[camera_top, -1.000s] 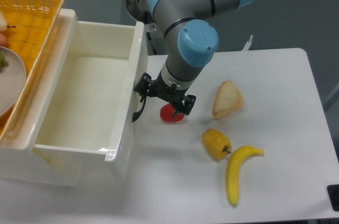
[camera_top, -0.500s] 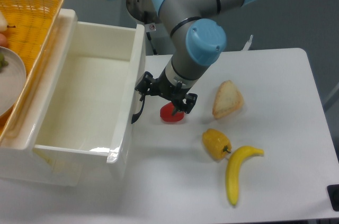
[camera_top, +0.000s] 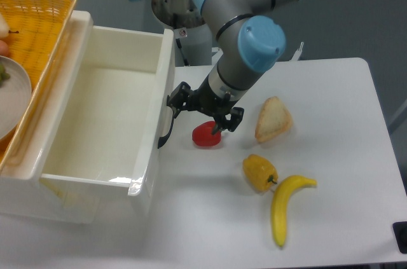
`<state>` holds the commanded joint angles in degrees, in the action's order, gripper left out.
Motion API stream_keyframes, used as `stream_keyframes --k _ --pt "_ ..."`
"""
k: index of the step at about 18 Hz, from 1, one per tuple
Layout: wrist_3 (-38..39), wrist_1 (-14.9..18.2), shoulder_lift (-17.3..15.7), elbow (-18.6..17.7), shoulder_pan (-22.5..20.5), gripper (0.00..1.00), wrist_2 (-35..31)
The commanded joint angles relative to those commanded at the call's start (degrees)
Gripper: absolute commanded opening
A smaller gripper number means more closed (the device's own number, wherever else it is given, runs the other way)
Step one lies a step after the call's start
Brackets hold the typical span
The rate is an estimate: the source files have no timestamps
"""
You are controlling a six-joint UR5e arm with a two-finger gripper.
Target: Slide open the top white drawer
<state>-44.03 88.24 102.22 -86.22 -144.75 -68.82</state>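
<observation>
The top white drawer stands pulled far out of the cabinet toward the table, and its cream interior is bare. Its black curved handle hangs on the front panel facing right. My gripper hovers just right of that panel, above the handle's upper end, with its fingers spread apart and nothing between them. The left finger is close to the top of the handle but I cannot tell if it touches. The lower drawer is hidden under the open one.
A red round object lies under the gripper. A bread slice, a yellow pepper and a banana lie to the right. A wicker basket with a plate sits on the cabinet at left.
The gripper and wrist have shifted right and slightly up, away from the handle. The drawer has stayed where it was.
</observation>
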Motion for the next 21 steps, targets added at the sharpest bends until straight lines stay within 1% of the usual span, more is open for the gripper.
stream_keyframes --k 1,5,7,9,11,13,16,21 --pt "-0.1 -0.1 -0.5 0.0 0.0 1.00 -0.3" --pt "-1.0 -0.4 -0.8 0.3 -0.1 1.00 -2.9" --pt "-4.5 -0.2 -1.7 0.2 -1.1 1.00 -3.5" --pt "-10.2 0.3 -2.6 0.1 -2.5 1.00 -4.7" --pt "-15.4 0.3 -3.7 -0.5 -3.1 1.00 -7.3" --pt "-18.7 0.3 -4.0 -0.4 -3.5 1.00 -10.8" --pt "-23.5 0.4 -4.1 -0.3 -4.6 1.00 -11.4" --pt "-24.5 1.2 -4.2 -0.4 -4.6 1.00 -12.3"
